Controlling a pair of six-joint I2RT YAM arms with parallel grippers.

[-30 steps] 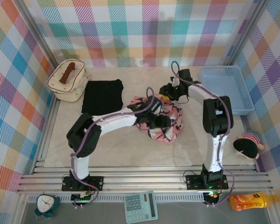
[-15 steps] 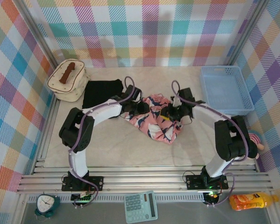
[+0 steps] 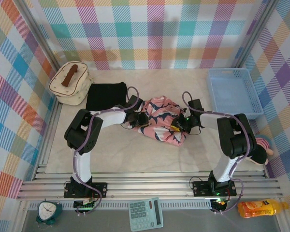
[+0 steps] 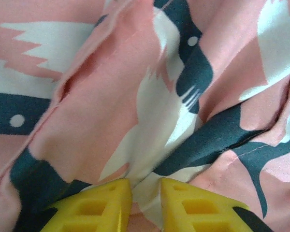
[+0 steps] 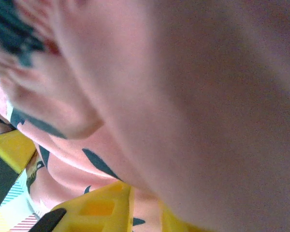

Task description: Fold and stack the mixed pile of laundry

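The pink garment (image 3: 162, 121), printed with navy and white shapes, lies crumpled in the middle of the table. My left gripper (image 3: 140, 117) is low at its left edge. In the left wrist view a fold of the pink cloth (image 4: 150, 121) lies beneath the parted yellow fingers (image 4: 101, 205) of that gripper (image 4: 146, 193). My right gripper (image 3: 180, 124) is at the garment's right edge. In the right wrist view its gripper (image 5: 146, 208) has pink fabric (image 5: 183, 96) draped close over it. The black shirt (image 3: 106, 95) lies folded flat at the back left.
A cream quilted bag (image 3: 70, 83) stands at the back left beside the black shirt. A light-blue mesh basket (image 3: 233, 92) sits at the back right. A plush toy (image 3: 256, 151) lies at the table's right edge. The front half of the table is bare.
Both arms have swung down onto the pink garment, the left to its left edge and the right to its right edge. Both pairs of jaws are partly open at the cloth.
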